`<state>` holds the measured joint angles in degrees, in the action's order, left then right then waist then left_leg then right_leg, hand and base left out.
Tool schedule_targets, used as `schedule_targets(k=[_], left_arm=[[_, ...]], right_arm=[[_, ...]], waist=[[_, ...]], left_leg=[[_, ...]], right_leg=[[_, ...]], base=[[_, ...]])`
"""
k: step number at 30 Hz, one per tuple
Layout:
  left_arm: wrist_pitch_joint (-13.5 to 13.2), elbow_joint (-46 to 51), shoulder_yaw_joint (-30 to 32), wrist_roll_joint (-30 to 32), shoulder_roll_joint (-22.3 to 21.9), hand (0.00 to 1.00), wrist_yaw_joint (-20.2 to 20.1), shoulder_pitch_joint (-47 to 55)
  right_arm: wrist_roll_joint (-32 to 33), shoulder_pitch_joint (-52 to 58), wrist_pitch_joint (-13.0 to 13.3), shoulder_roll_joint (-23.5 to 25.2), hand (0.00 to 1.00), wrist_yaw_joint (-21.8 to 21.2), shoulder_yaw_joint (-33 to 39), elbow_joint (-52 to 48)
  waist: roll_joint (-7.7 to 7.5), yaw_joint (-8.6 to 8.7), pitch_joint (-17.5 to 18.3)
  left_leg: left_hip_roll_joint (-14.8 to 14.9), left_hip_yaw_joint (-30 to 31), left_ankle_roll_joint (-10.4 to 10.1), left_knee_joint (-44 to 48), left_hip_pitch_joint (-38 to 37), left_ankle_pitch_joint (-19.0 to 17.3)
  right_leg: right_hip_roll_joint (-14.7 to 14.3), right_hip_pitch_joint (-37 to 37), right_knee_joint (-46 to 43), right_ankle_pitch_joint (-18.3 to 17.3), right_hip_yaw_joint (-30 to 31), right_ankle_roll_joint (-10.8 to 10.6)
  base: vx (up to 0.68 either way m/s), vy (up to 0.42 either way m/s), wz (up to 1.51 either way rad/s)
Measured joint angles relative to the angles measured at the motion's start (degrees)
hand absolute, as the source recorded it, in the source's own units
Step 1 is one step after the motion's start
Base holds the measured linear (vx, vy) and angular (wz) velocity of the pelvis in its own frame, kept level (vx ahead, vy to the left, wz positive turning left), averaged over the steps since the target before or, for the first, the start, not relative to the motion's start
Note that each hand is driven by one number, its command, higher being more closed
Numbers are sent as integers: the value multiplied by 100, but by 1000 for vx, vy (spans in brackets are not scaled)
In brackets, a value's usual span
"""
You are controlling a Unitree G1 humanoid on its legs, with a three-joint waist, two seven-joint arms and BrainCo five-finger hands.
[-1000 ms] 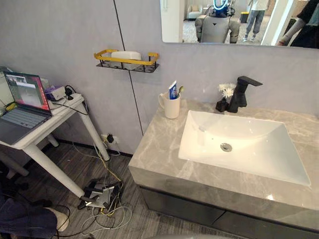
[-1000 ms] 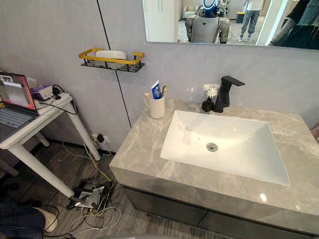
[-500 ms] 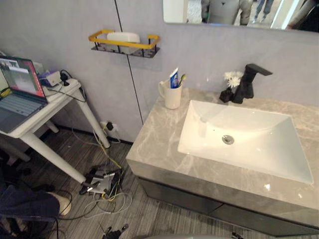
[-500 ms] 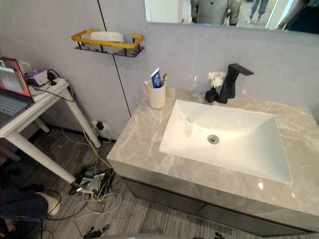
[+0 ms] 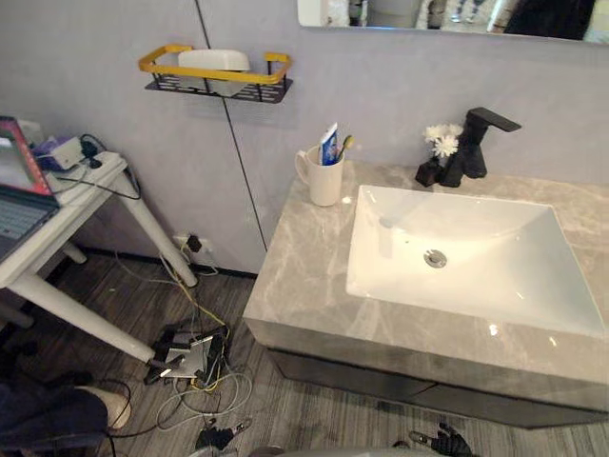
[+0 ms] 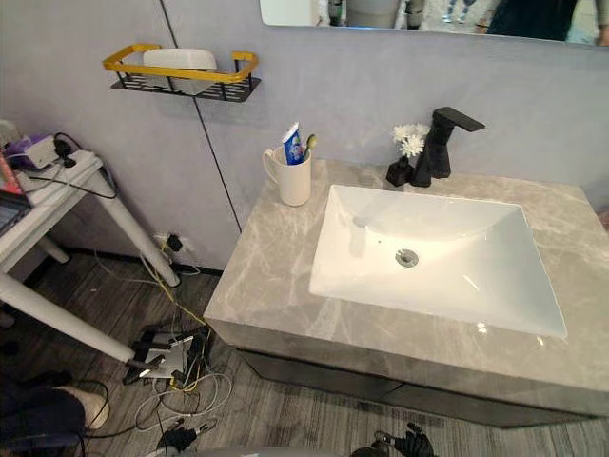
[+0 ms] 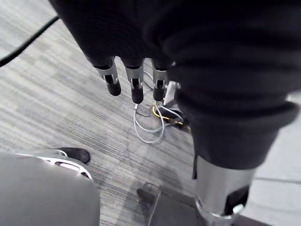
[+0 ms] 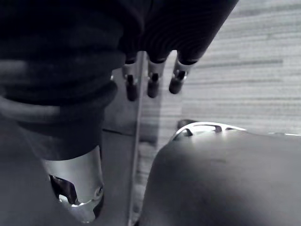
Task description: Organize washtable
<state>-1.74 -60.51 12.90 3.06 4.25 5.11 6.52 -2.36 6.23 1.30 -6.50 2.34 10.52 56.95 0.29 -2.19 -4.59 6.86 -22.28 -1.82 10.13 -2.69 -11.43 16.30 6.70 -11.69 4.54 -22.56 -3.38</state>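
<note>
Fingers (image 7: pixel 112 82) of the left hand (image 7: pixel 136 87) hang straight and slightly spread, empty, above the floor (image 5: pixel 314 414) of grey wood-grain planks. The right hand (image 8: pixel 151 84) hangs the same way, its fingers (image 8: pixel 176 81) loose and apart with nothing between them.

At the lower left of the left eye view, one tangle of cables and a power strip (image 5: pixel 186 357) lies on the floor. Above it, at the left edge, stands one white side table (image 5: pixel 57 228) with one open laptop (image 5: pixel 11 181) and one small box (image 5: pixel 55 150) with wires.

The washtable (image 5: pixel 304 276), a grey marble-patterned counter on a dark cabinet, fills the centre and right of the frame. Sunk into it is one white rectangular basin (image 5: pixel 495 286) with one round drain (image 5: pixel 436 258); nothing lies in the basin.

At the counter's far left corner stands one white cup (image 5: pixel 324 181) with a handle, upright, holding one toothpaste tube (image 5: pixel 329 146) and one toothbrush (image 5: pixel 343 146). Behind the basin stands one black faucet (image 5: pixel 476 143), and just beside it, on its left, one small dark vase (image 5: pixel 425 174) holds white flowers (image 5: pixel 441 143).

On the grey wall (image 5: pixel 114 114), in the upper left, hangs one wire shelf (image 5: pixel 276 69) with a yellow rail, and one white bar (image 5: pixel 214 60) lies in it. Along the top edge runs the lower edge of one mirror (image 5: pixel 400 11).
</note>
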Motion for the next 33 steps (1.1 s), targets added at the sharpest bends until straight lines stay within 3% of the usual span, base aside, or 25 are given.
schedule_targets(k=[1, 3, 5, 6, 7, 8, 9, 10, 11, 12, 13, 15, 16, 17, 19, 21, 23, 24, 25, 26, 27, 28, 30, 31, 33], left_arm=[[28, 20, -5, -4, 55, 0, -1, -9], [59, 22, -29, -13, 130, 0, 0, 40], [62, 48, 124, -17, 159, 0, -4, 117], [86, 22, 196, -18, 115, 0, -4, 151], [97, 20, 225, -19, 59, 0, -8, 197], [75, 51, 244, -23, -72, 0, -9, 211], [59, 84, 230, -23, -49, 0, -3, 209], [66, 93, 229, -25, -29, 0, 7, 199], [81, 89, 136, -29, 26, 0, 17, 224], [85, 87, 44, -25, 51, 0, 13, 187], [87, 72, 27, -28, 13, 0, 23, 168], [55, 63, 2, -28, 65, 0, 21, 155], [46, 63, -7, -28, 48, 0, 36, 147], [19, 75, -86, -25, 25, 0, 41, 115], [16, 74, -142, -18, 155, 0, 47, 103], [5, 71, -143, -19, 262, 0, 45, 67], [-14, 48, -94, -19, 300, 0, 58, 148], [-26, -6, -89, -44, 263, 0, 71, 248], [-88, -17, -123, -53, 141, 0, 83, 298], [-107, -23, -122, -76, 110, 0, 86, 300], [-102, -98, -132, -89, 39, 0, 94, 323], [-114, -139, -133, -100, -13, 0, 107, 369], [-130, -252, -150, -118, -10, 0, 106, 356], [-139, -257, -146, -117, 45, 0, 102, 319], [-138, -269, -139, -131, 129, 0, 102, 312]], right_arm=[[-3, -85, -6, 14, 0, -18, -23, -7], [-6, -12, -4, 21, 0, -11, -8, 9], [-85, -103, 5, -27, 0, -3, -47, 0], [-166, -289, 32, -74, 0, 3, -164, -55], [-220, -365, 29, -101, 0, 4, -271, -105], [-320, -552, 5, -180, 0, 16, -603, -462], [-380, -654, 29, -208, 0, 29, -889, -678], [-399, -718, 60, -206, 0, 29, -1121, -787], [-403, -937, 150, -140, 0, 23, -1539, -1169], [-403, -1018, 221, -91, 0, 15, -1647, -1356], [-403, -1036, 246, -78, 0, 17, -1670, -1458], [-398, -746, 271, 16, 0, 12, -1850, -1877], [-400, -555, 285, -14, 0, 2, -1854, -2118], [-406, -253, 312, -65, 0, -13, -1863, -2487], [-495, 147, 364, -64, 0, -45, -1849, -2837], [-500, 369, 395, -58, 0, -140, -1838, -2862], [-499, 480, 426, -52, 0, -192, -1848, -2881], [-490, 488, 545, -50, 0, -250, -1867, -2947], [-490, 399, 655, -189, 0, -266, -1877, -2894], [-489, 334, 707, -248, 0, -271, -1893, -2838], [-531, 223, 784, -361, 0, -295, -1977, -2622], [-687, 138, 846, -408, 0, -376, -1988, -2326], [-837, 79, 872, -453, 0, -395, -1977, -1953], [-870, -4, 878, -474, 0, -396, -1868, -1521], [-889, -73, 791, -404, 0, -386, -1563, -982]], waist=[[-73, 92, -76], [-153, 157, -73], [-300, 98, -13], [-256, 101, -23], [15, 62, 34], [-56, 7, 102], [-119, -35, 115], [-152, -83, 126], [-247, -184, 136], [-230, -190, 98], [-128, -179, 71], [-237, -184, 32], [-211, -154, 57], [-146, -88, 54], [-224, 120, 57], [-356, 150, -13], [-412, 123, -102], [-438, 117, -155], [-238, 57, -156], [-150, 12, -182], [23, -35, -217], [104, -26, -216], [183, 23, -167], [45, 151, -186], [-73, 132, -175]], left_leg=[[7, -150, 54, 45, -6, -5], [1, -280, 91, 47, -56, 18], [-133, -665, 102, 132, -122, 14], [-92, -775, 167, 66, -55, 51], [27, -828, 256, -70, 61, 105], [-3, -1348, 222, -182, 160, 153], [-67, -1681, 225, -125, 203, 156], [-81, -1907, 230, -65, 252, 152], [-35, -2370, 237, 182, 411, 144], [60, -2525, 230, 331, 448, 142], [216, -2583, 230, 457, 441, 141], [529, -2624, 175, 1170, 458, 80], [486, -2468, 169, 862, 455, 130], [512, -2418, 85, 551, 490, 405], [609, -2548, -20, 424, 366, 436], [746, -2594, -24, 694, 301, 432], [1039, -1731, 10, 1640, 371, 415], [875, -503, 125, 2150, 707, 93], [311, 995, -7, 2054, 854, -328], [33, 1675, -23, 2004, 897, -439], [-359, 2812, -104, 1905, 877, -568], [-484, 3381, -50, 1777, 804, -676], [-459, 3307, 55, 1492, 528, -930], [-394, 2783, 187, 1249, 418, -994], [-383, 1888, 279, 1075, 373, -952]], right_leg=[[113, 284, -1475, -770, -276, 222], [98, 173, -2660, -1311, -649, 405], [54, 66, -2356, -1421, -1308, 484], [-217, 25, -1751, -1336, -1380, 568], [-475, -125, -1202, -1345, -1329, 538], [-254, -73, -1740, -1829, -1726, 679], [-52, -137, -1898, -2016, -1908, 490], [47, -224, -1828, -2046, -1969, 396], [11, -338, -1081, -1898, -1761, -57], [-238, -399, -557, -1812, -1558, -173], [-423, -491, -298, -1629, -1441, -88], [-729, -910, 437, -1324, -1062, 66], [-801, -977, 570, -1229, -933, 91], [-955, -977, 681, -1193, -771, 113], [-1103, -976, 811, -1120, -533, 151], [-1199, -940, 914, -999, -188, 215], [-1340, -959, 856, -921, 502, 243], [-1349, -989, 862, -903, 1062, 274], [-1407, -781, 744, -851, 1739, 301], [-1494, -688, 705, -805, 2070, 289], [-1740, -543, 656, -683, 2777, 258], [-1959, -403, 576, -619, 3356, 199], [-2134, -210, 569, -596, 3966, 172], [-2125, -24, 613, -553, 4329, 162], [-2043, 171, 815, -225, 4601, 310]], base=[[-166, 49, -77], [-65, 42, -42], [10, 80, -119], [-29, 61, -151], [-138, -51, -155], [-121, -66, -161], [-108, -76, -168], [-83, -100, -193], [-110, -210, -184], [-105, -247, -173], [-41, -221, -103], [-27, -207, -95], [-88, -191, -101], [-108, -107, -84], [-54, -54, -63], [-92, -39, -97], [-113, -40, -180], [-55, 118, -256], [-59, 183, -276], [-95, 252, -315], [-129, 240, -313], [-158, 274, -324], [-107, 229, -228], [-97, 222, -237], [-114, 193, -251]])
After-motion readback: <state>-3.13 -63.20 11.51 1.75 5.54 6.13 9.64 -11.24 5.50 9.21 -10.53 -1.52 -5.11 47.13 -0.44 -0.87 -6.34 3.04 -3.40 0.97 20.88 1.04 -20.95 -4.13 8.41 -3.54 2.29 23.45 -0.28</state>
